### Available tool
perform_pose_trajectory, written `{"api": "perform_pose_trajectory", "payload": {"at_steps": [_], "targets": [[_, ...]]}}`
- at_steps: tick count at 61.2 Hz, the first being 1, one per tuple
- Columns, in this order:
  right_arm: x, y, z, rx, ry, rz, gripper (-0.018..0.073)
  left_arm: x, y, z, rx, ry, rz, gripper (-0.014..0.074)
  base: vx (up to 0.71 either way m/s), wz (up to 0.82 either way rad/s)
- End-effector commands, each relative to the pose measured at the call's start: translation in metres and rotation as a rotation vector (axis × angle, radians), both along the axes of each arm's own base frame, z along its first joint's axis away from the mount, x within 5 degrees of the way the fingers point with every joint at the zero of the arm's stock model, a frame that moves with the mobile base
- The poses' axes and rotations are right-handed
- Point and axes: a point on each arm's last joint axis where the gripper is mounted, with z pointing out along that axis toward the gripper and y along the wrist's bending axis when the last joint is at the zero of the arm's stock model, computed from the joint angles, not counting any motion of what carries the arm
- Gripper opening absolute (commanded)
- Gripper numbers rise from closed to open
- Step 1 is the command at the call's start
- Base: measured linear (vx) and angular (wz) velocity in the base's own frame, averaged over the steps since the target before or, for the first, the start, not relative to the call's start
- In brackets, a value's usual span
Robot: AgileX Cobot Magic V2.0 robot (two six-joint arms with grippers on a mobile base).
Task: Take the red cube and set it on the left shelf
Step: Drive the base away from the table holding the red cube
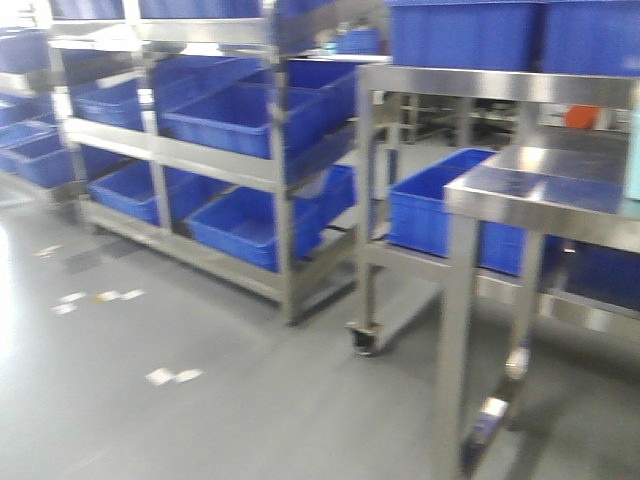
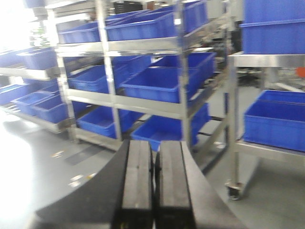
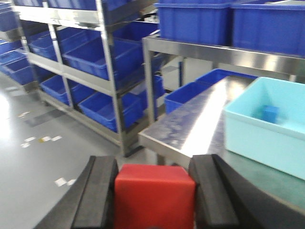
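The red cube [image 3: 155, 195] fills the bottom of the right wrist view, clamped between the two black pads of my right gripper [image 3: 153, 167], which is shut on it and held in the air beside the steel table. My left gripper [image 2: 155, 145] is shut with its pads pressed together and nothing between them. The left shelf [image 1: 215, 160], a steel rack holding large blue crates, stands across the grey floor; it also shows as the rack [image 2: 143, 102] in the left wrist view and as the rack [image 3: 81, 74] in the right wrist view. Neither gripper appears in the front view.
A steel table [image 3: 190, 124] at the right carries a light cyan bin [image 3: 259, 126] with a small blue cube [image 3: 270, 113] inside. A wheeled steel rack [image 1: 480, 85] with blue crates stands between the table and the left shelf. Grey floor with tape marks [image 1: 172, 376] lies in front.
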Motion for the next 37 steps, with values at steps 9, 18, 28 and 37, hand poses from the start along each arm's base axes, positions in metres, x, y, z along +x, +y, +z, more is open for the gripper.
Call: {"api": "perform_pose_trajectory", "payload": {"at_steps": [9,18,28,37], "targets": [[-0.0006,0.0014,0.018,-0.004,-0.119,0.017,0.0059,0.0009,0.0004,-0.0004,-0.009,-0.053,0.003,0.0106,-0.18,0.66],[-0.0006,0.0014,0.018,-0.004,-0.119,0.017,0.0059,0.0009,0.0004,-0.0004,-0.009,-0.053,0.003,0.0106,-0.2,0.65],[-0.0006,0.0014,0.018,-0.004,-0.119,0.017,0.0059,0.0009,0.0004,-0.0004,-0.009,-0.053,0.003,0.0106,-0.2,0.71],[-0.0006,0.0014,0.018,-0.004,-0.119,0.017,0.0059,0.0009,0.0004,-0.0004,-0.009,-0.053,0.003,0.0106,-0.19,0.6]]}}
